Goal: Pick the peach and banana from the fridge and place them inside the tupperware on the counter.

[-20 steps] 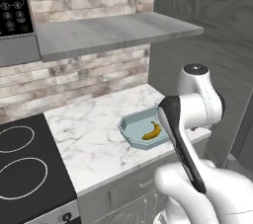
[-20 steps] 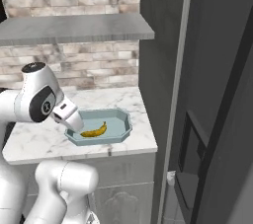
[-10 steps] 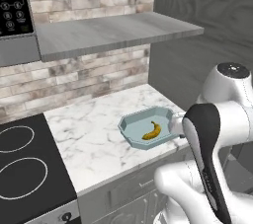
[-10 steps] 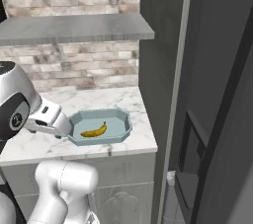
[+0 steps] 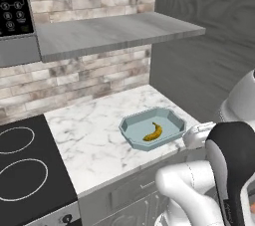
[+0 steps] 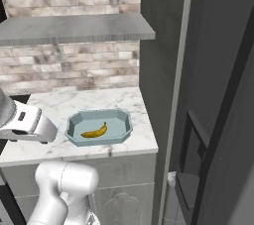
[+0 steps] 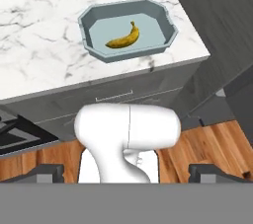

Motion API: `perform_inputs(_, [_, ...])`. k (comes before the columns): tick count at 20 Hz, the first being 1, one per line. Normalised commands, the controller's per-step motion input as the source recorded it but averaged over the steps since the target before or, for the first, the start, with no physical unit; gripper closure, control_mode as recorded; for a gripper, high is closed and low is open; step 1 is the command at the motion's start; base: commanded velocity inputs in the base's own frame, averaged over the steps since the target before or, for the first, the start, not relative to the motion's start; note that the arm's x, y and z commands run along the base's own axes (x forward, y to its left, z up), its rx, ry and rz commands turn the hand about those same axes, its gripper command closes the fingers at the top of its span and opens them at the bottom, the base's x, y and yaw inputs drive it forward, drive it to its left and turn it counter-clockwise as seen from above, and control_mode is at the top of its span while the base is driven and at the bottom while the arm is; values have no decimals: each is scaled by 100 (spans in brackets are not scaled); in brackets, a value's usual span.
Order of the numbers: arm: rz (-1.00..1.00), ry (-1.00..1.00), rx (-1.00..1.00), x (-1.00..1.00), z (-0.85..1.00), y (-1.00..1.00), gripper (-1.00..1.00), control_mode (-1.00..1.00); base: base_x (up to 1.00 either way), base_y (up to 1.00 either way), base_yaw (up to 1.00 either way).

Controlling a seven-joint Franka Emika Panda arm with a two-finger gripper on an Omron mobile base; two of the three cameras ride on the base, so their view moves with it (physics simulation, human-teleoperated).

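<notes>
Two dark fingertips sit wide apart at the bottom corners of the hand view, so the gripper (image 7: 126, 171) reads as parted and empty, though little of it shows. Upper centre of that view, the banana (image 7: 123, 37) lies inside the tupperware (image 7: 94, 45) on the bench (image 7: 39, 65). The fridge (image 6: 218, 100) fills the right of the right base view. Peach likely next: reach in level, close gently around its middle.

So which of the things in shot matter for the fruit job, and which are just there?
For the job:
banana, lying in the container
counter
fridge
gripper

Just there:
stovetop
shelf
brick wall
</notes>
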Motion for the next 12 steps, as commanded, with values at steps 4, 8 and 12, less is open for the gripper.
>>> perform_inputs(4, [0,-1,0,-3,0,-1,-100,-100,0,0,0])
perform_inputs(8, [0,-14,0,-31,0,-10,-100,-100,0,0,0])
perform_inputs(12, [-1,-11,0,-22,0,-5,-100,100,-29,-3,0])
